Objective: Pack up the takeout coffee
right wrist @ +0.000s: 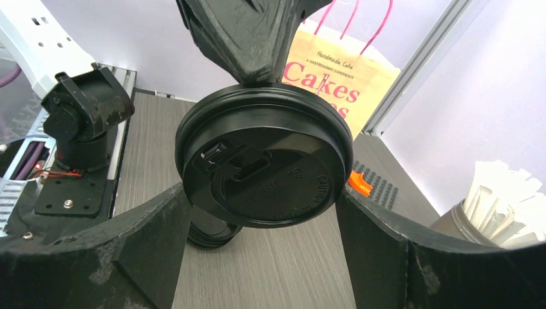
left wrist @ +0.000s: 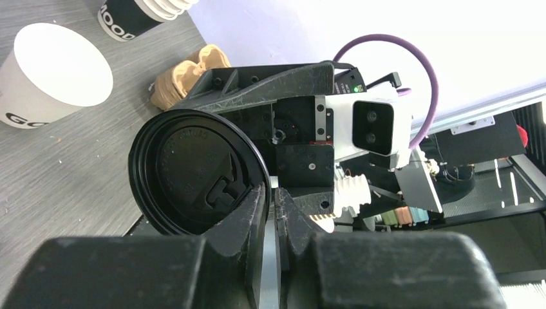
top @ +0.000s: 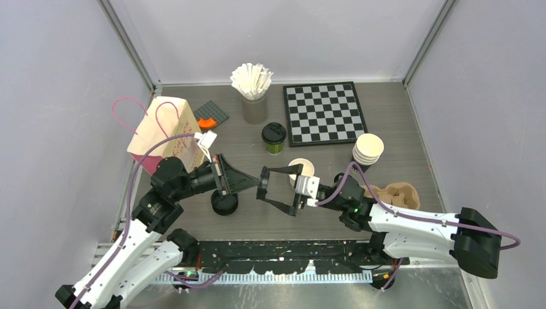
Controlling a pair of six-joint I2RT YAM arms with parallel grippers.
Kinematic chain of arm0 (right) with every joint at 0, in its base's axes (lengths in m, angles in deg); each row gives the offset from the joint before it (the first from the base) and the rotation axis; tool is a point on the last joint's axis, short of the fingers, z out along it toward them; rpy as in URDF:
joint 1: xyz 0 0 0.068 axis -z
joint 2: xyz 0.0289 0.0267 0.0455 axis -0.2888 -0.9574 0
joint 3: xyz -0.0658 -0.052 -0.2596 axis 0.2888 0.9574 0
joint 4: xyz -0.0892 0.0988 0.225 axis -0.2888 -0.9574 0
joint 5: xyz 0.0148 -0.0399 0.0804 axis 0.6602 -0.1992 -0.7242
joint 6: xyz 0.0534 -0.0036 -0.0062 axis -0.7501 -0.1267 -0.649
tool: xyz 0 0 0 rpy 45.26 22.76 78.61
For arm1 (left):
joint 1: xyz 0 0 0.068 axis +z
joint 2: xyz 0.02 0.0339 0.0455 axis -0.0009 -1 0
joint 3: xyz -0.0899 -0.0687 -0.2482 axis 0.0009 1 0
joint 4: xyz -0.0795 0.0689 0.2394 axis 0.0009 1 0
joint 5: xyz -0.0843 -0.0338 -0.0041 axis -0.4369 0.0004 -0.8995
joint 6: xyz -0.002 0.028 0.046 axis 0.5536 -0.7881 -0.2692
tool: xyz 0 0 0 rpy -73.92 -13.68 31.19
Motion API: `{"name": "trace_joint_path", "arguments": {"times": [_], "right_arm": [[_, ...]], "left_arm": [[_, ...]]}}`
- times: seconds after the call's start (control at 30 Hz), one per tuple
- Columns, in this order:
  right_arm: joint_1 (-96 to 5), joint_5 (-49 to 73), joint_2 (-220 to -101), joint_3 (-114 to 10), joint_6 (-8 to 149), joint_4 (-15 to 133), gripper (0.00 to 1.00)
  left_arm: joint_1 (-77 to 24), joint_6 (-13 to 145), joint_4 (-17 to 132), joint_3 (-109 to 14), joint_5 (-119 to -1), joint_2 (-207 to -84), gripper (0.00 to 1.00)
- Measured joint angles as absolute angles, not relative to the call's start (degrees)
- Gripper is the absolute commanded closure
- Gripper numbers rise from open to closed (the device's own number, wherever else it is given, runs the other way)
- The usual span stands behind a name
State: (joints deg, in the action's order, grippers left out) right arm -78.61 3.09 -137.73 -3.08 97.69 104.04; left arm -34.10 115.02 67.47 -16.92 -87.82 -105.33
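A black plastic lid (top: 263, 184) hangs upright in mid-air between the two arms. My left gripper (top: 256, 182) pinches its rim; in the left wrist view the fingers (left wrist: 254, 212) stand almost together on the lid (left wrist: 193, 174). My right gripper (right wrist: 261, 193) spans the lid (right wrist: 264, 164) across its width, and both fingers touch its edge. One takeout coffee (top: 273, 138), dark green with a black lid on, stands behind. An unlidded cup (top: 301, 168) with a white inside stands partly hidden behind my right gripper (top: 263, 187).
A cream bag with pink handles (top: 164, 132) stands at the left. More black lids (top: 225, 203) lie below the left gripper. At the right are a brown cup carrier (top: 394, 194) and stacked cups (top: 367, 149). A chessboard (top: 324, 114) and a cup of white sticks (top: 253, 90) sit at the back.
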Motion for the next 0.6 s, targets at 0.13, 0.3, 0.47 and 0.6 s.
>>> {"name": "trace_joint_path", "arguments": {"times": [0.13,0.3,0.47,0.6], "right_arm": [[-78.6,4.0,-136.6,-1.5,96.4,104.0,0.25],[-78.6,7.0,-133.6,0.1,93.5,103.3,0.28],[-78.6,15.8,-128.1,-3.1,85.1,89.5,0.29],[-78.6,27.0,-129.9,-17.6,78.0,66.8,0.32]], "left_arm": [[-34.1,114.1,68.6,-16.9,-86.6,-105.3,0.74],[-34.1,112.4,69.9,-16.9,-85.8,-106.1,0.46],[-34.1,107.6,75.5,-18.3,-82.6,-107.6,0.17],[-34.1,102.6,81.4,-20.7,-78.9,-109.4,0.00]]}}
